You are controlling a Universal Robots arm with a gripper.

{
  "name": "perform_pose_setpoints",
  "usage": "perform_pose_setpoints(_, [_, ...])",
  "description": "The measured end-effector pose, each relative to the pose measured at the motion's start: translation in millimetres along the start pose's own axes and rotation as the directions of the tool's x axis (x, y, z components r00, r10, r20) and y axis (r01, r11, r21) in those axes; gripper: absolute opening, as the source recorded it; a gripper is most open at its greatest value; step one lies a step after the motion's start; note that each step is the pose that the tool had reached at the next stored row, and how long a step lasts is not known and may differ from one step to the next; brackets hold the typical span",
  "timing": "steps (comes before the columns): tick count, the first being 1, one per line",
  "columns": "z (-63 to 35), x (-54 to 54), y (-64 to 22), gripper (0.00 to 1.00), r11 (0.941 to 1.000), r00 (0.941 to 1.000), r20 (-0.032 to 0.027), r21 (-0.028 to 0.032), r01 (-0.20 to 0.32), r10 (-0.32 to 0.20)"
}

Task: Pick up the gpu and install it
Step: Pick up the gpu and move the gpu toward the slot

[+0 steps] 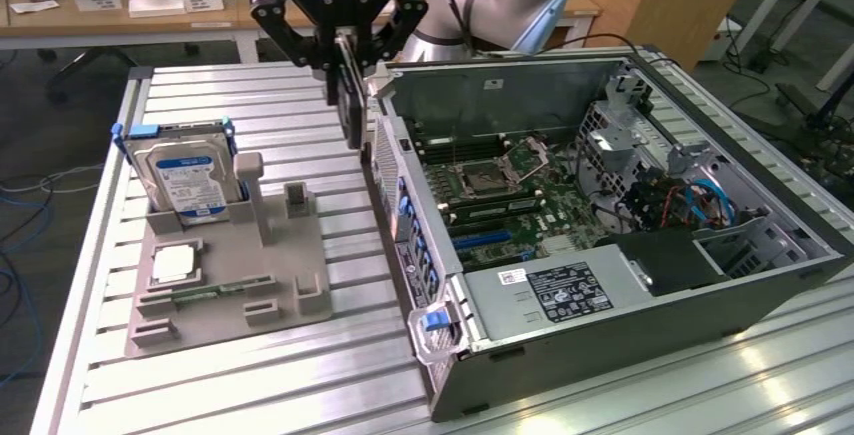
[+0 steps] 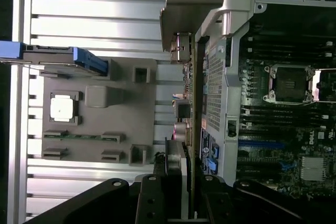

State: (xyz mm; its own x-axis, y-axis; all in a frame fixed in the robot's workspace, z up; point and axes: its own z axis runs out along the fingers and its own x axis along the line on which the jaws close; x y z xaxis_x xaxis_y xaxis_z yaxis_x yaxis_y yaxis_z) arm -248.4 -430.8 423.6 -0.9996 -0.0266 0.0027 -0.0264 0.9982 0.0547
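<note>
Gripper (image 1: 350, 67) is pointing straight down, with the wrist stacked vertically above it. The arm (image 1: 497, 0) comes in from beyond the bench's far edge, behind the PC case (image 1: 747, 290).

The jaws are narrow and clamped on the top edge of the gpu (image 1: 351, 107). The card hangs vertical and edge-on below the fingers, clear of the bench (image 1: 267, 385).

The gpu is in the gap between the grey fixture tray (image 1: 254, 285) and the case, towards the far edge of the bench. It sits just beside the case's perforated rear panel, on the outside and not over the motherboard (image 1: 527, 220). I can't tell whether it touches the panel.

In the wrist view, the gpu (image 2: 185, 129) runs away from the gripper (image 2: 181, 203) parallel to the rear panel. Its green PCB edge and metal connector blocks are visible. The fingers (image 2: 152, 198) bracket it on both sides.

The case lies open side up on the exterior view's right part of the bench. The CPU socket (image 1: 487, 175) is exposed, and the power supply (image 1: 567, 290) is at the near end.

The tray is near the bench's edge on the exterior view's left:
- The hard drive (image 1: 187, 180), with a blue-white label, stands upright in its slot at the tray's far end.
- The CPU (image 1: 174, 265) lies flat in its pocket.
- The memory stick (image 1: 200, 297) stands on its long edge, just nearer than the CPU.

All three are well apart from the gripper.
</note>
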Motion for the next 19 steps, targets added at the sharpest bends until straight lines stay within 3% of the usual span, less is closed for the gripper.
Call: perform_pose_setpoints(19, [0.5, -47.7, -1.3, 0.28, 1.0, 1.0, 0.0001, -0.0001, 0.0, 0.0])
